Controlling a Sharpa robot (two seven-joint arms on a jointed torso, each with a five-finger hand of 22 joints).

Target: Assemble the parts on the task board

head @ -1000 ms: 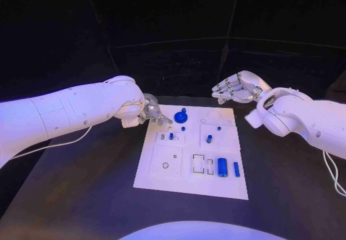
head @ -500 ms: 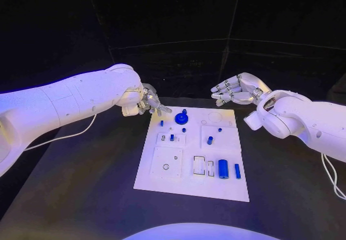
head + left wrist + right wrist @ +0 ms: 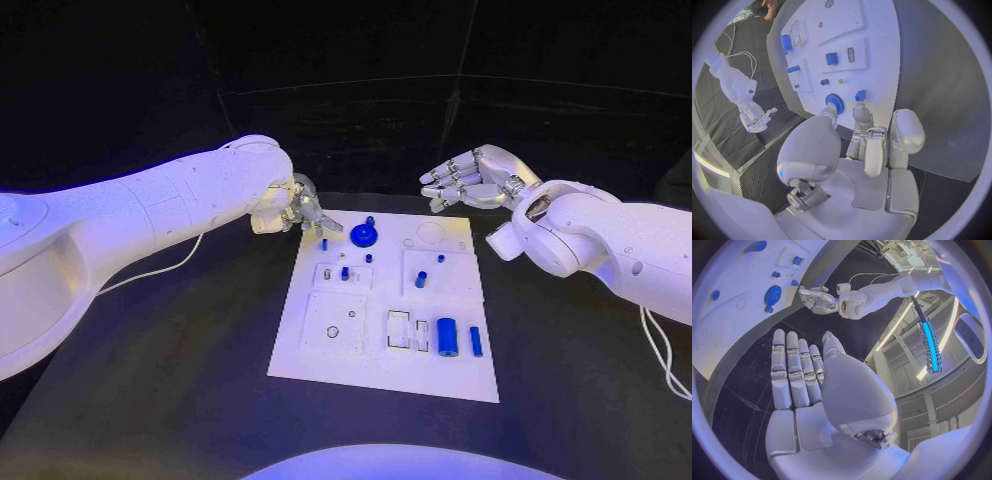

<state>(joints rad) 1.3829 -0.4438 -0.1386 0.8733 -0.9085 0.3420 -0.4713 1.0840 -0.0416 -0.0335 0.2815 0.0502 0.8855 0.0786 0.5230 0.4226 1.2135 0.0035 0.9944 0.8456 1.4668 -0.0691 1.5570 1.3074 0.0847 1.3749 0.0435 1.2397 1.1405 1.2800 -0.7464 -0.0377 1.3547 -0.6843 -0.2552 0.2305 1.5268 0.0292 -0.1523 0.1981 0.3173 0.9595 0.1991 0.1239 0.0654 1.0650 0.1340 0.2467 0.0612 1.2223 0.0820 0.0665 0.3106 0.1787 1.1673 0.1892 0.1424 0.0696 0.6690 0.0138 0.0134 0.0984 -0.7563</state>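
Facing task board (image 3: 879,60): left hand (image 3: 861,145).

Task board (image 3: 378,375) mid-table, left robot hand (image 3: 299,212) at its far-left corner, right robot hand (image 3: 470,181) behind its far-right corner

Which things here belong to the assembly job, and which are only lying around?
Belong to the job:
- task board
- blue gear
- large blue cylinder
- slim blue bar
- small blue pegs
- left hand, hovering at the board's far left corner, holding nothing
- right hand, raised, holding nothing

Just lying about:
- black table
- white cable
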